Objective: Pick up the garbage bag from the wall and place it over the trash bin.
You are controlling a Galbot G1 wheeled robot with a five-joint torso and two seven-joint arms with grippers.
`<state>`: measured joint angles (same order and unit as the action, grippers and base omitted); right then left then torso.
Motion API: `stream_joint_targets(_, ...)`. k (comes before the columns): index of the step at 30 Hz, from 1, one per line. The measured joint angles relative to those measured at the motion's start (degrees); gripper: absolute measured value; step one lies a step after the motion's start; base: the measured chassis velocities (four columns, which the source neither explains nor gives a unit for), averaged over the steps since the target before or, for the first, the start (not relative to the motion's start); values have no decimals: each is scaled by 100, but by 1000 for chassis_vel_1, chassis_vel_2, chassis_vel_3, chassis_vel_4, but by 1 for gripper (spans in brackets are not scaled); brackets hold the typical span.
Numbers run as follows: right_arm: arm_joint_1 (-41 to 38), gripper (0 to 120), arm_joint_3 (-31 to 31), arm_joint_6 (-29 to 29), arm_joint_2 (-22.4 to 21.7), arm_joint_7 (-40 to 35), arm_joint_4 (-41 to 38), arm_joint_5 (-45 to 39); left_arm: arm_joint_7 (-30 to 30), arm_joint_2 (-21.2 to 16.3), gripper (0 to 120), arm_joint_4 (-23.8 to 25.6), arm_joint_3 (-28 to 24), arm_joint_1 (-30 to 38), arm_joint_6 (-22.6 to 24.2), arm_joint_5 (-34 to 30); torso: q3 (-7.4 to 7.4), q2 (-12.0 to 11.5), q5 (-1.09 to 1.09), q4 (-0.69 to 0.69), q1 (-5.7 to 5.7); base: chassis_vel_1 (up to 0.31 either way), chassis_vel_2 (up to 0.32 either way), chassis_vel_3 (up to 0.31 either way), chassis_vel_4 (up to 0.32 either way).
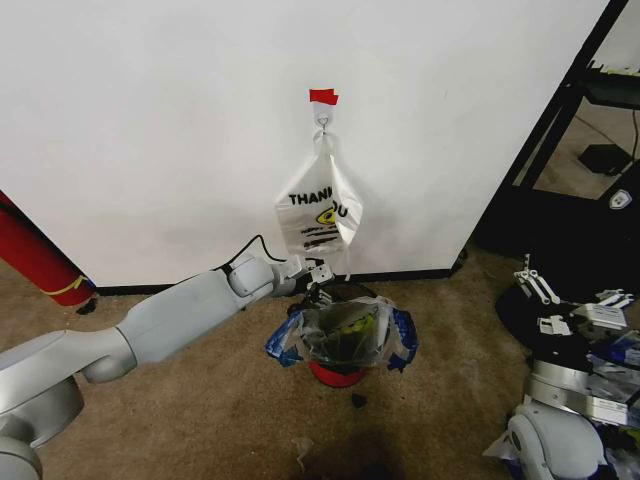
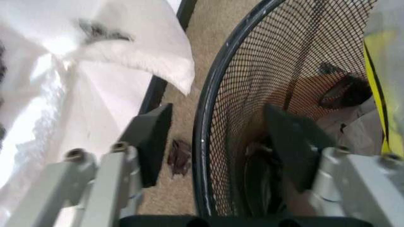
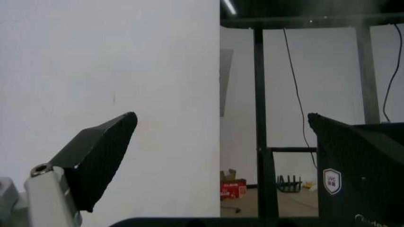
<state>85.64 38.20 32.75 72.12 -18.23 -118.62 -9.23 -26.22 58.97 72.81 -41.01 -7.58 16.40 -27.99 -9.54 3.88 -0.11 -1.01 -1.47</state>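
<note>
The trash bin (image 1: 338, 372), black mesh with a red base, stands on the carpet below the wall (image 1: 150, 120). The garbage bag (image 1: 345, 335), see-through with blue handle strips and yellow print, lies spread over the bin's mouth and rim. In the left wrist view its clear and yellow plastic (image 2: 386, 71) shows at the bin's (image 2: 277, 85) far side. My left gripper (image 1: 318, 283) (image 2: 221, 127) is open at the bin's back rim, one finger outside the mesh and one inside. My right gripper (image 3: 221, 146) is open with nothing between its fingers, facing the wall; that arm (image 1: 560, 440) is held up on the right.
An opaque white "THANK YOU" bag (image 1: 322, 215) (image 2: 94, 56) hangs from the hook (image 1: 324, 122) under red tape (image 1: 323, 96), just above my left gripper. A red cylinder (image 1: 35, 255) leans at the left. A black rack (image 1: 560, 130) and loose plastic bags (image 1: 615, 350) crowd the right.
</note>
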Motion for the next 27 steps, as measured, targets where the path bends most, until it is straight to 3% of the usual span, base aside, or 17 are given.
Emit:
stream_joint_targets(7,31,100,-85,63,34,39,24,1,204,-15,26,299,139,-93,849,-199,0,0,0,1,0,0,0,0,0)
stream_joint_targets(13,80,100,-95,122,35,67,24,5,371,-77,7,496,283,-235,1146,-353,0,0,0,1,1,0,0,0,0)
stream_joint_targets(16,98,100,-97,140,30,72,23,5,577,-134,4,669,390,-330,1389,-531,0,0,-1,-1,0,0,0,0,0)
stream_joint_targets(18,109,100,-106,158,20,73,25,5,892,-204,4,862,521,-433,1689,-786,0,0,-2,-1,0,0,0,0,0)
stream_joint_targets(21,122,100,-156,175,-9,74,26,4,1804,-405,3,1345,910,-719,2306,-1665,0,0,-1,1,0,0,0,0,0)
stream_joint_targets(24,122,100,-191,178,-24,76,27,3,2315,-552,3,1637,1185,-947,2539,-2258,0,0,0,1,0,0,0,0,0)
stream_joint_targets(27,93,100,-269,180,-52,84,40,2,3619,-862,3,2321,1816,-1707,2642,-3644,0,0,-2,2,0,0,0,0,0)
